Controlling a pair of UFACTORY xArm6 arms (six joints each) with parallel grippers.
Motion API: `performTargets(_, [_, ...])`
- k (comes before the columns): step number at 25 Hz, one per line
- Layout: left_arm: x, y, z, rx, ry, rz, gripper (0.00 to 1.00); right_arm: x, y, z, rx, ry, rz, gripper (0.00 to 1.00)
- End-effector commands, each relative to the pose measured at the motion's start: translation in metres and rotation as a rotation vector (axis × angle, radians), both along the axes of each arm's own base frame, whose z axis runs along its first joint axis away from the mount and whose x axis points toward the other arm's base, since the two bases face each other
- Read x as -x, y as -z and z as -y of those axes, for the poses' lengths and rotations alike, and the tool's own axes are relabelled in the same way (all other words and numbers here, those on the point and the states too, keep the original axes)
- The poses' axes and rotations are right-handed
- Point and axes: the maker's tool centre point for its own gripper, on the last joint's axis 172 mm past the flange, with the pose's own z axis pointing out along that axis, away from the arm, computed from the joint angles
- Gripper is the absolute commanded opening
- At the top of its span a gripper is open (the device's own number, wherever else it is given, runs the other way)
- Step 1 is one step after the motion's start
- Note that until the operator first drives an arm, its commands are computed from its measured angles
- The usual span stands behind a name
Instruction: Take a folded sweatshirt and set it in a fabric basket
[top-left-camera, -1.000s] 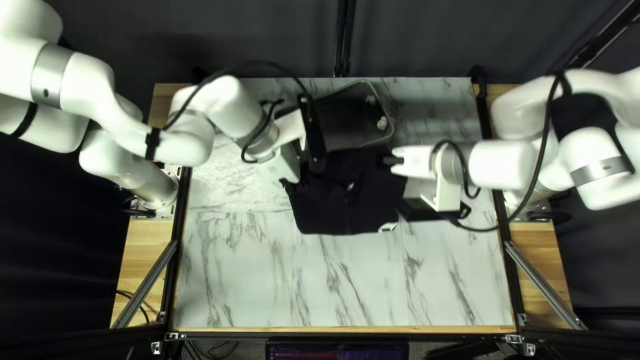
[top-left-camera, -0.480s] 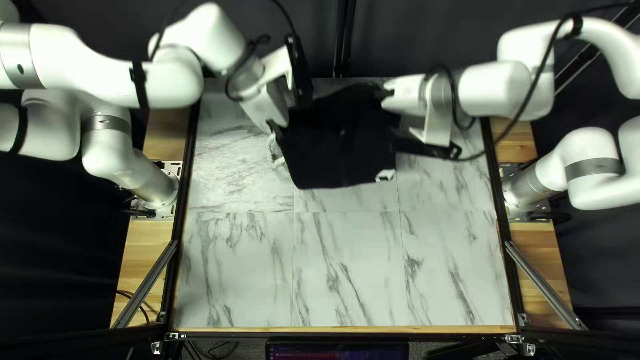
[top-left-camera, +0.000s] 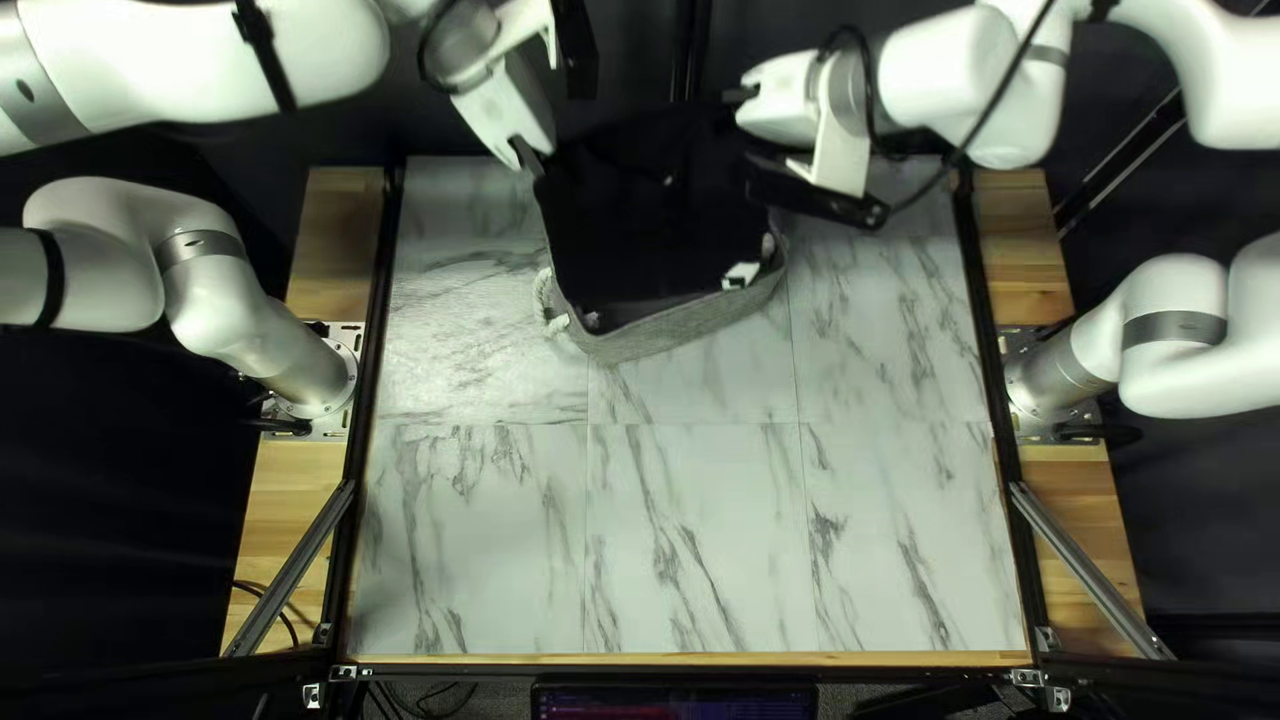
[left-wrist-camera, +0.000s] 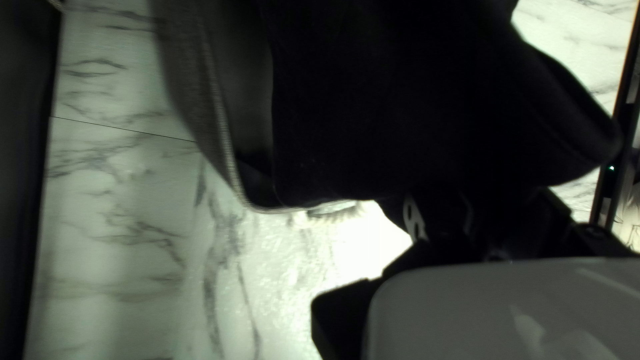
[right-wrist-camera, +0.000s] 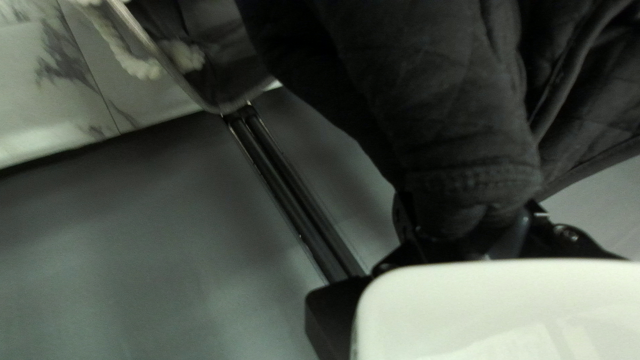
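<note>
The black sweatshirt (top-left-camera: 654, 220) hangs over the grey fabric basket (top-left-camera: 687, 327) in the top left view, covering most of its opening. My left gripper (top-left-camera: 530, 158) holds the sweatshirt's left upper corner, my right gripper (top-left-camera: 751, 140) its right upper side. In the left wrist view, dark cloth (left-wrist-camera: 373, 100) runs into my left gripper (left-wrist-camera: 473, 220), which is shut on it; the basket (left-wrist-camera: 193, 87) lies beneath. Bunched sweatshirt fabric (right-wrist-camera: 453, 120) is pinched in my right gripper (right-wrist-camera: 470, 227) in the right wrist view, with the basket's inside (right-wrist-camera: 220, 53) partly visible beyond.
White rope handles (top-left-camera: 547, 304) stick out at the basket's left side. The marble-patterned table (top-left-camera: 694, 534) extends toward the near edge. Behind its far edge is a dark curtain (right-wrist-camera: 133, 247), with a black vertical rail (right-wrist-camera: 287, 193) in front.
Both arms have carried the sweatshirt from over the table toward the far edge, above the basket. The basket's near wall, hidden before, now shows.
</note>
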Motion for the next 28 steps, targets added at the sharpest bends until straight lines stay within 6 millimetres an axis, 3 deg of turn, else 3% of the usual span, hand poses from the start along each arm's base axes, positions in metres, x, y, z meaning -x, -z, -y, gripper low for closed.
performTargets(1, [0.002, 0.02, -0.006, 0.011, -0.001, -0.003, 0.0, -0.004, 0.025, 0.012, -0.007, 0.002, 0.0, 0.0])
performTargets(7, [0.005, 0.043, -0.01, 0.026, -0.005, -0.011, 0.0, -0.007, 0.041, 0.02, -0.003, 0.013, 0.004, 0.0])
performTargets(12, [-0.004, 0.054, -0.001, 0.034, 0.002, -0.018, 0.0, 0.0, 0.05, 0.016, 0.001, 0.017, 0.006, 0.0])
performTargets(17, [-0.009, 0.073, 0.018, 0.045, 0.01, -0.024, 0.0, 0.006, 0.066, -0.001, -0.012, 0.013, 0.004, 0.0])
performTargets(20, [-0.01, 0.094, 0.037, 0.062, 0.015, -0.033, 0.0, 0.009, 0.088, -0.018, -0.025, 0.011, -0.004, 0.0])
performTargets(28, [-0.019, 0.114, 0.074, 0.087, 0.029, -0.047, 0.0, 0.024, 0.119, -0.044, -0.062, 0.004, -0.018, 0.0])
